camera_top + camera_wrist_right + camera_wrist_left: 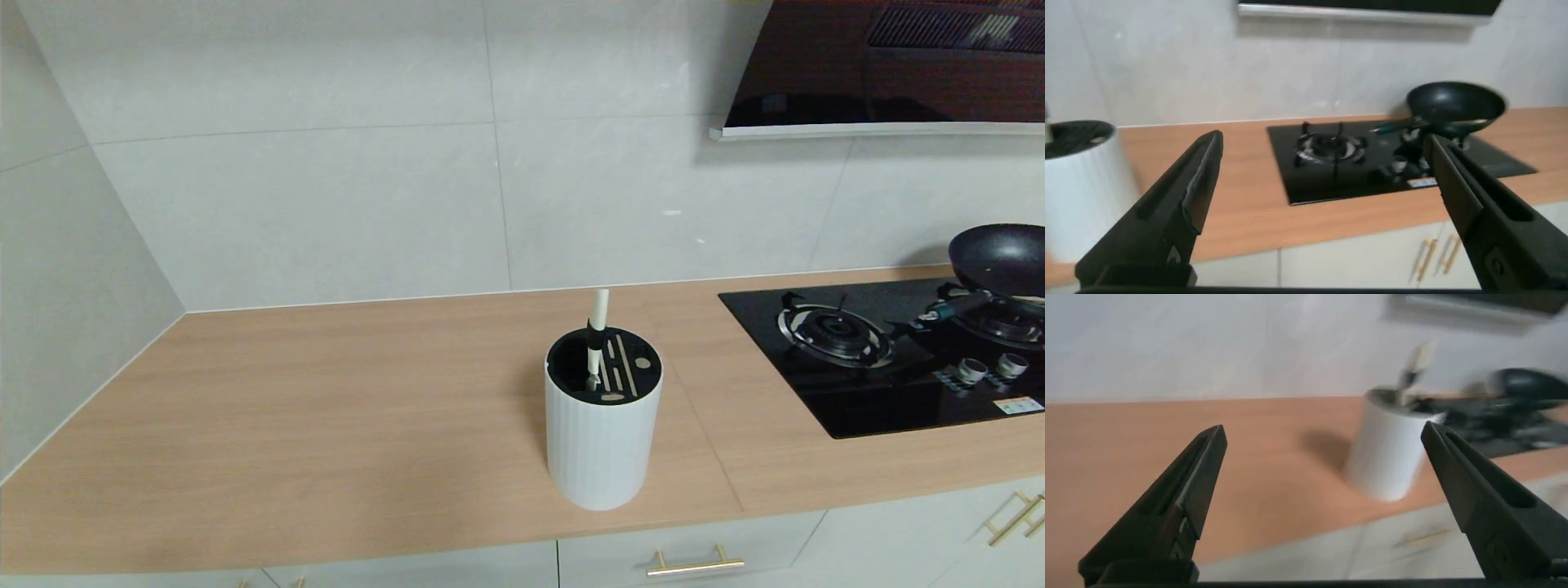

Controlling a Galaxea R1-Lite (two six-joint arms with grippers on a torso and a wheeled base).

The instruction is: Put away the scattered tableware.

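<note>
A white ribbed holder with a black slotted top stands near the front edge of the wooden countertop. One utensil with a cream handle stands upright in a slot. In the left wrist view my left gripper is open, held off the counter's front edge, with the holder and the utensil beyond it. My right gripper is open too, in front of the counter, with the holder off to one side and nothing between its fingers.
A black gas hob is set into the counter at the right, with a dark pan on its far burner. A range hood hangs above it. White drawers with brass handles run below the counter. Tiled walls close the back and left.
</note>
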